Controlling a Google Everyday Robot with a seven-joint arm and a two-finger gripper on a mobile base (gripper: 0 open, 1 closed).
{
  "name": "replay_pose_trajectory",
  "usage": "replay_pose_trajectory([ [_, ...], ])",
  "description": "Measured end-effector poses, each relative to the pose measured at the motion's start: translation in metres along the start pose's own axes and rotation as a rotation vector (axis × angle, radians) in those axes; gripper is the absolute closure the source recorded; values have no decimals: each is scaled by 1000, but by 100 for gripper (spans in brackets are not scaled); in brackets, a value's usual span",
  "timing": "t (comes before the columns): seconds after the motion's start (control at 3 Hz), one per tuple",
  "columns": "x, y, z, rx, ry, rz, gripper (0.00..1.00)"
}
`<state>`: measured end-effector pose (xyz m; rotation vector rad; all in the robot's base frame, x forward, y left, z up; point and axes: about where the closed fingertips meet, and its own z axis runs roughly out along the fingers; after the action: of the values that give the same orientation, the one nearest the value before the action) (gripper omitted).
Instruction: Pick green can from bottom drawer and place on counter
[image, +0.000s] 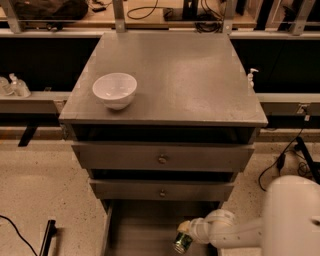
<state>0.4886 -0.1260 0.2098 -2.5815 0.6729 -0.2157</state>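
The green can (183, 243), shiny with pale markings, is tilted inside the open bottom drawer (142, 230), near its right side at the frame's lower edge. My gripper (184, 233) reaches in from the lower right on its white arm (290, 220) and is shut on the can's upper part. The counter (190, 75) is the broad grey metal top above the drawers.
A white bowl (115, 90) stands on the counter's left front part. A small clear pump bottle (251, 78) sits off the counter's right edge. Two shallower drawers with knobs (162, 159) are shut above the open one. A wooden bench with cables (165, 12) runs behind.
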Motion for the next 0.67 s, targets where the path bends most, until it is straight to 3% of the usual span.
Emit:
replay_pose_trajectory([
  [0.33, 22, -13, -98, 189, 127, -39, 100],
  [0.67, 22, -14, -160, 268, 218, -37, 100],
])
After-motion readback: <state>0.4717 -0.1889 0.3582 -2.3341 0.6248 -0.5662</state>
